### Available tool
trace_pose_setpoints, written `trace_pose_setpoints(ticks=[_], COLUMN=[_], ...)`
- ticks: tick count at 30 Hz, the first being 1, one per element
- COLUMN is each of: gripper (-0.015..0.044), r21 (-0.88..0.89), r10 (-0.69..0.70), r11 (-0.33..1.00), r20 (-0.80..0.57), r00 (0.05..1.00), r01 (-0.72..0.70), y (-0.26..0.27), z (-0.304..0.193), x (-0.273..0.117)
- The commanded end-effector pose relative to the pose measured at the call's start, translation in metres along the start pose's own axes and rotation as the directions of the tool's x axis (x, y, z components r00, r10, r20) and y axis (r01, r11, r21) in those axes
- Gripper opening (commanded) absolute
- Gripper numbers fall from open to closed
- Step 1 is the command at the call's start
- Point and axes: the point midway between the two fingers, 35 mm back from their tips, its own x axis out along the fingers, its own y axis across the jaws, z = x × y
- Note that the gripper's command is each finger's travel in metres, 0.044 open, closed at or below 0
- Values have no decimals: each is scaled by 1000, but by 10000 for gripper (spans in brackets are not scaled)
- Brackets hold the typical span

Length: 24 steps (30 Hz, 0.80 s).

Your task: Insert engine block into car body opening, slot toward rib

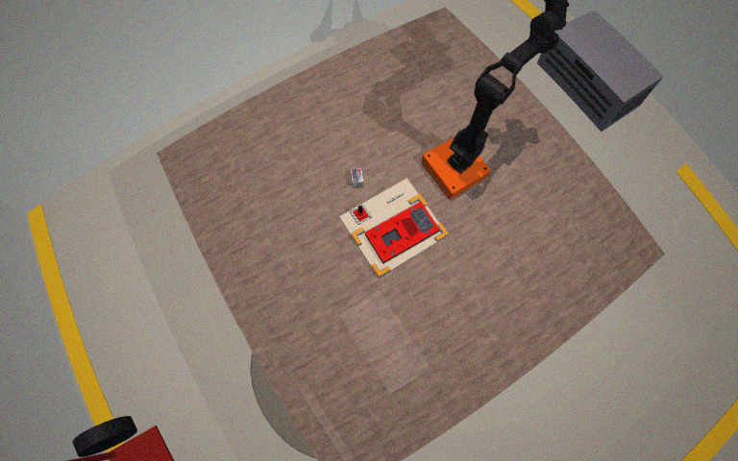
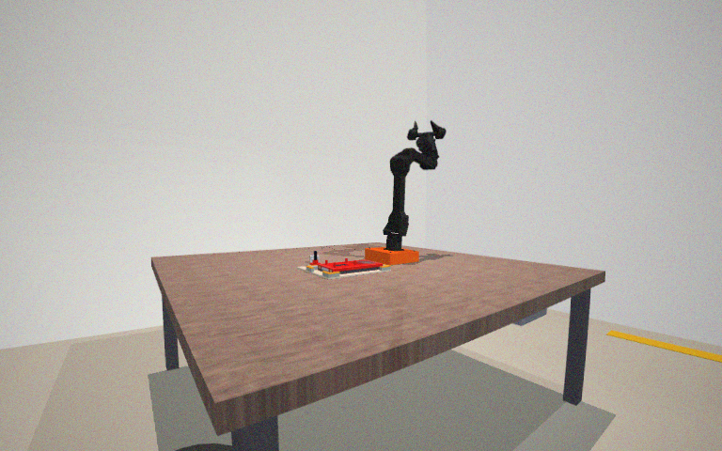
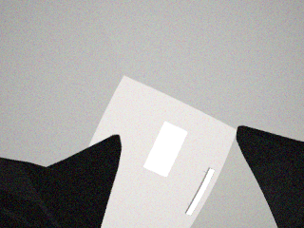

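The red car body [image 1: 405,241] [image 2: 372,263] lies on a cream board [image 1: 381,208]. It has a dark, roughly square opening [image 1: 390,237] toward its left end and a grey panel at its other end. A small grey block [image 1: 356,177] with a red dot, which looks like the engine block, stands on the table just behind the board. Its slot side cannot be made out. My gripper [image 2: 424,127] [image 3: 180,137] is open and empty, high above the table with its fingers pointing up, far from the block and car body. It is out of view in the top view.
A red piece with a black peg [image 1: 359,211] [image 2: 315,256] stands at the board's left corner. Orange corner brackets surround the car body. The orange arm base [image 1: 452,179] [image 2: 401,256] stands beside the board. A grey cabinet [image 1: 615,60] is beyond the table edge.
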Motion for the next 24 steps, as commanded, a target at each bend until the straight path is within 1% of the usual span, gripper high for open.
trace_pose_setpoints(ticks=[1,2,8,11,21,24], gripper=[426,440,440,440,440,440], r21=[0,3,115,181,321,403], r10=[0,0,-14,-8,-7,1], r11=[1000,1000,993,983,947,915], r20=[0,-1,-17,-7,11,32], r00=[1000,1000,1000,1000,1000,999], r01=[0,0,16,9,3,-14], y=[0,0,-16,-18,-38,-42], z=[0,0,6,13,33,43], x=[0,0,6,8,16,18])
